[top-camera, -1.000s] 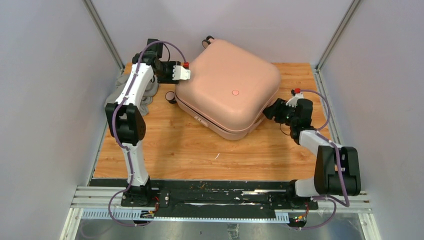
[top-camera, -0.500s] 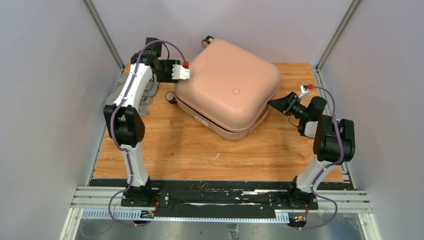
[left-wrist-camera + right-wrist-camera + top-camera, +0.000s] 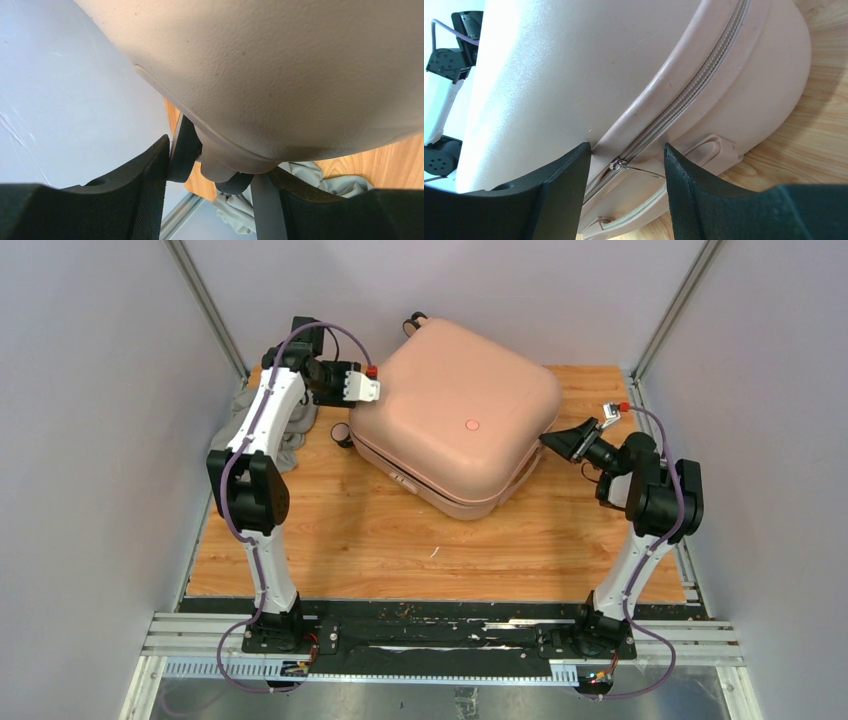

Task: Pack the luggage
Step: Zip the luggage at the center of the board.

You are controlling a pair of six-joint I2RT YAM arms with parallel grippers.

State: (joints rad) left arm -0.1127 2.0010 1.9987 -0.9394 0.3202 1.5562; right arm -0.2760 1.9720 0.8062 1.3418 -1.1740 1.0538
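From the overhead view, you had the luggage (image 3: 450, 390) lying closed on the wooden tabletop (image 3: 380, 540), turned at an angle in the upper middle of the frame. A small round dot (image 3: 472, 425) showed on its shell. Your left end effector (image 3: 372, 390) sat against the case's corner at upper left, and a black wheel (image 3: 340, 433) showed just below it. A grey cloth (image 3: 292, 440) lay bunched at the left edge of the tabletop, behind your left arm. Your right end effector (image 3: 552, 440) pointed at the case's corner at mid right.

In the left wrist view, the luggage (image 3: 300, 65) filled the upper frame. Your left end effector (image 3: 222, 160) had its jaws apart on either side of a corner wheel (image 3: 182, 150) and its pink mount. You could not tell whether they clamped it. The cloth (image 3: 305, 175) lay on the tabletop (image 3: 380, 155) at lower right.

In the right wrist view, the luggage (image 3: 549, 75) ran across the frame with its zipper (image 3: 689, 95) slanting down from upper right. Your right end effector (image 3: 626, 147) was released and grasped nothing. The metal zipper pull (image 3: 636, 168) lay in the gap between the jaws, low in the middle of the frame.
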